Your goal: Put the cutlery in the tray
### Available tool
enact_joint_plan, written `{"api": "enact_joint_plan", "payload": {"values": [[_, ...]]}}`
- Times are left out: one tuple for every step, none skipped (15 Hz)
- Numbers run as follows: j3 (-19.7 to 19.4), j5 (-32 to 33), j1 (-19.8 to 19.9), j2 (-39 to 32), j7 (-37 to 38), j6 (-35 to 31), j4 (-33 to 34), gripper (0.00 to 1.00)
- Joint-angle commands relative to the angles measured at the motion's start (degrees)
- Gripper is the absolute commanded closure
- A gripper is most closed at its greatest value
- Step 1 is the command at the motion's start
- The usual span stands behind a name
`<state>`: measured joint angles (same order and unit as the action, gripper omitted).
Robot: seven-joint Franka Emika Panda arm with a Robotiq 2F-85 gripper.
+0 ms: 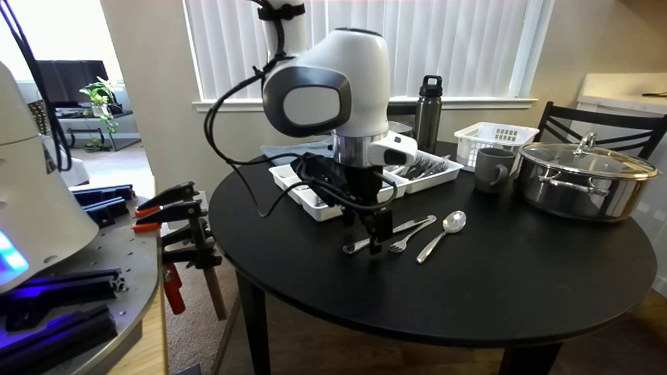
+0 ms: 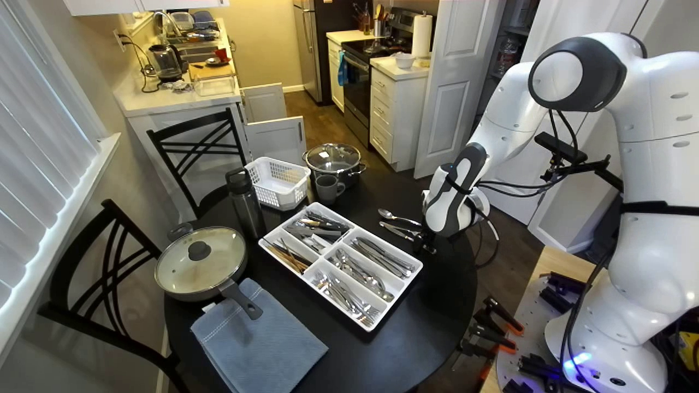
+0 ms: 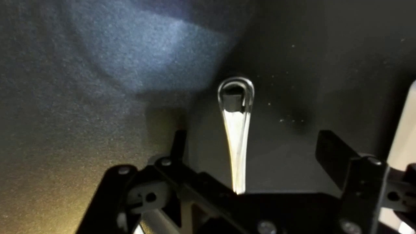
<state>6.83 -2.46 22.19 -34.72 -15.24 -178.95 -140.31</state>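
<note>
A silver knife (image 1: 359, 246), a fork (image 1: 417, 231) and a spoon (image 1: 454, 222) lie on the black table. The spoon (image 2: 386, 214) also shows in an exterior view. My gripper (image 1: 361, 234) is low over the knife's handle end, pointing down. In the wrist view my gripper (image 3: 253, 138) is open, with a silver handle (image 3: 238, 139), apparently the knife's, between its spread fingers, touching neither. The handle's lower part is hidden by the gripper. The white tray (image 2: 329, 251) holds cutlery in divided compartments. Its edge (image 3: 403, 130) seems to show at the wrist view's right.
A steel pot (image 1: 573, 195), grey mug (image 1: 490, 169), white slatted basket (image 1: 471, 148) and dark bottle (image 1: 427, 117) stand beyond the cutlery and tray. A lidded pan (image 2: 218, 262) and blue cloth (image 2: 262, 344) lie on the tray's far side from the arm.
</note>
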Motion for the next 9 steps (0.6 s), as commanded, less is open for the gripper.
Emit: {"api": "enact_joint_plan", "payload": {"values": [[3.2,1.6,5.1,-3.1,0.0,-0.6,2.4,0.27],[3.6,1.7,6.0,-3.5,0.1,-0.5,2.9,0.33],[3.8,1.9,6.5,-3.6,0.1,-0.4,3.2,0.41],[4.1,2.1,7.1,-3.5,0.1,-0.4,3.3,0.47],[4.3,2.1,7.4,-3.4,0.1,-0.1,3.5,0.54],[4.4,2.2,7.6,-3.5,0.1,-0.1,3.6,0.60],[4.3,2.3,7.4,-3.4,0.2,0.0,3.7,0.66],[4.2,2.3,7.1,-3.3,0.2,0.0,3.7,0.73],[4.1,2.5,6.7,-3.3,0.3,0.1,3.6,0.79]]}}
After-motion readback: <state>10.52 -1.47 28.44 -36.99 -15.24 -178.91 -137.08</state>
